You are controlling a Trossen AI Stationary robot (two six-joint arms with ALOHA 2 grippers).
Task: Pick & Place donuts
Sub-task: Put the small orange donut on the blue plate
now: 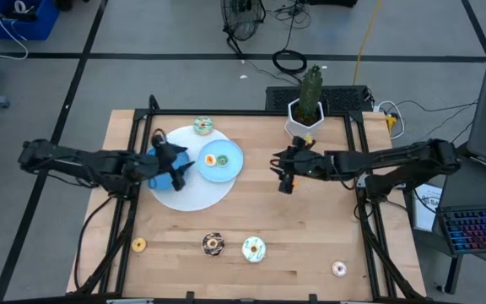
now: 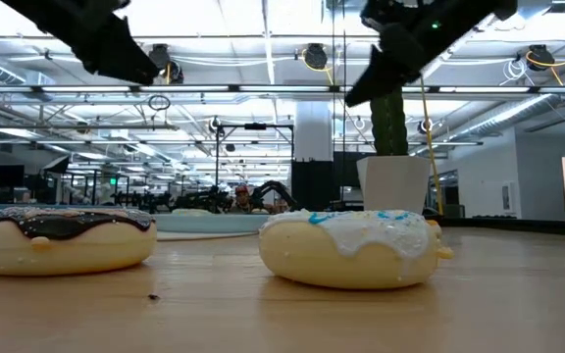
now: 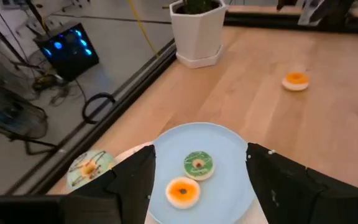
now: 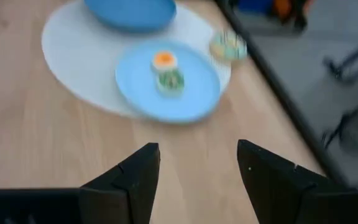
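Both pairs of jaws stand apart and hold nothing. Those of the left gripper (image 3: 197,186) hang above the dark blue bowl, and in the left wrist view the gap between its fingers (image 3: 132,183) frames two donuts lying on the light blue plate: an orange donut (image 3: 183,191) and a green donut (image 3: 198,165), touching or nearly so, slightly ahead of the jaws. A pale sprinkled donut (image 1: 203,127) sits off the plate at the edge of the white mat (image 1: 188,194), to one side of the left jaws and close to them. The right gripper (image 1: 283,169) is held above the table (image 1: 310,219), with the plate straight ahead of its jaws and clear of them, and with an orange donut beneath. The other donuts still loose lie in a row well away from both: a small orange one (image 1: 139,245), a chocolate donut (image 1: 213,244), a white-iced donut (image 1: 253,249) and a pink one (image 1: 338,268). Being rings, they have no long axis, so any approach angle should serve. By position, the pink one falls to the right arm, the small orange one to the left; the middle pair is about equally far from each.
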